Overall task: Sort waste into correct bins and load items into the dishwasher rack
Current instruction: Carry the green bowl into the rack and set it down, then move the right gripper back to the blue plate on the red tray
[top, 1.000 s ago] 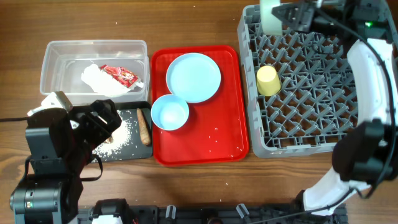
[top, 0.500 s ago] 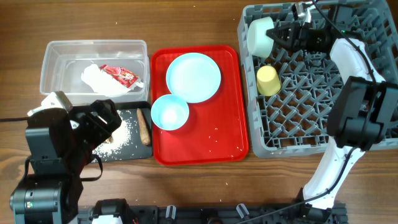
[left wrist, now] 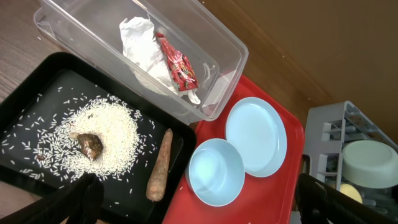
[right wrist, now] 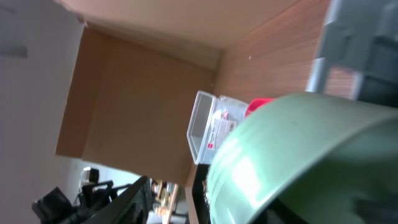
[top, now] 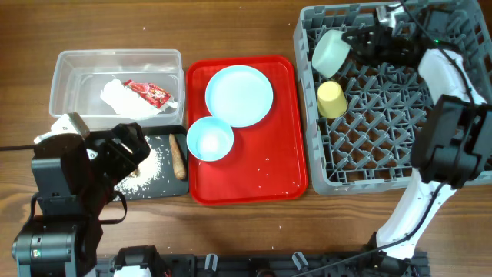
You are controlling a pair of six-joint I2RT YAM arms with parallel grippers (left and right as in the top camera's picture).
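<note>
The pale green bowl [top: 330, 51] leans on its side in the far-left corner of the grey dishwasher rack [top: 384, 115], next to the yellow cup [top: 331, 99]. My right gripper [top: 361, 45] is just right of the bowl, open. In the right wrist view the bowl [right wrist: 298, 155] fills the lower right of the frame and one finger [right wrist: 124, 199] stands clear of it. The light blue plate [top: 239, 95] and small blue bowl [top: 209, 139] lie on the red tray [top: 261, 173]. My left gripper [left wrist: 199, 208] hangs open over the black tray [left wrist: 37, 87], near the brown stick [left wrist: 160, 167].
The clear tub [top: 77, 77] holds the white napkin [top: 119, 96] and the red wrapper [top: 147, 93]. White crumbs [left wrist: 106, 130] with a brown lump [left wrist: 90, 144] are spread in the black tray. The right arm reaches across the rack's right side.
My right gripper brought the green bowl down into the rack's far-left corner and its jaws parted. The bowl now leans on its side. The left arm stayed still.
</note>
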